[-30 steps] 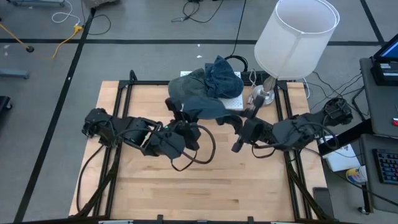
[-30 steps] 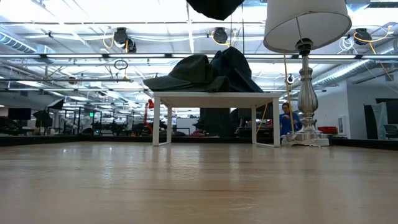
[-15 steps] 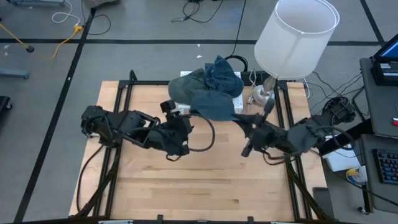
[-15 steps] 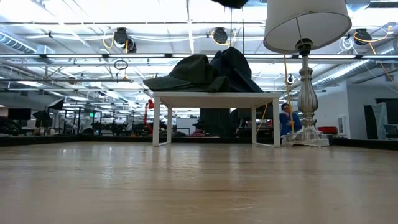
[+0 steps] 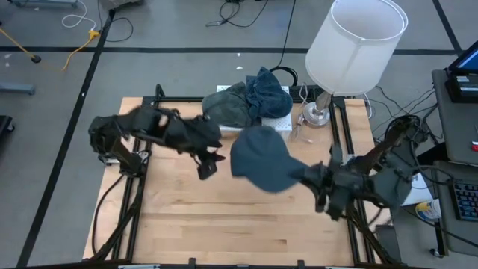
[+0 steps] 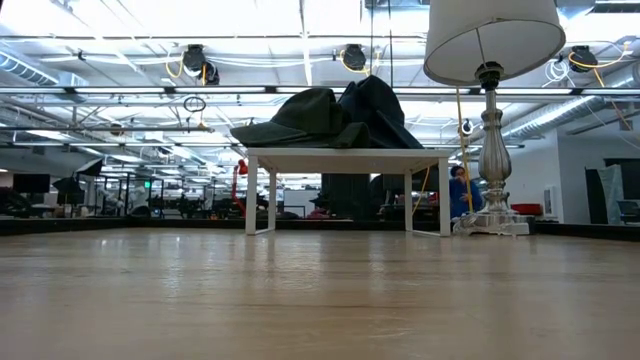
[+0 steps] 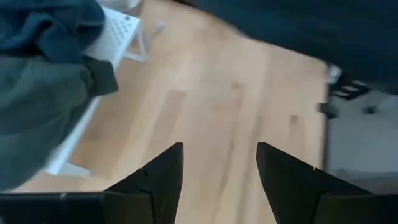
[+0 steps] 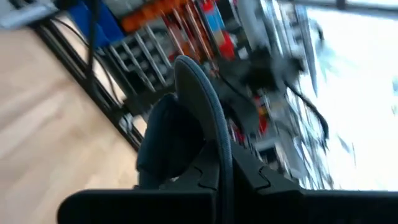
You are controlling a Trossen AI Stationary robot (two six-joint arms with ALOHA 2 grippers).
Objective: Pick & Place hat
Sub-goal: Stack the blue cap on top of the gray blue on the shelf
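Right gripper (image 5: pixel 312 181): arm reaching in from the counter's right side, clenched on the brim of a dark blue fabric cap (image 5: pixel 261 158), held in the air above the light wooden counter (image 5: pixel 179 217) near its middle.

Left gripper (image 5: pixel 207 166): arm stretched from the left, fingers (image 7: pixel 163 173) spread and holding nothing, beside the small white table (image 6: pixel 345 156), which bears a pile of dark hats (image 5: pixel 245 102).

White-shaded lamp (image 5: pixel 355 45): at the far right corner.

The left claw (image 7: pixel 219 171) has its two dark fingers (image 7: pixel 158 177) spread apart with nothing between them. Below it is the bare wooden surface (image 7: pixel 211 112). Dark clothes (image 7: pixel 37 93) lie piled on a small white stand (image 7: pixel 115 37) nearby.
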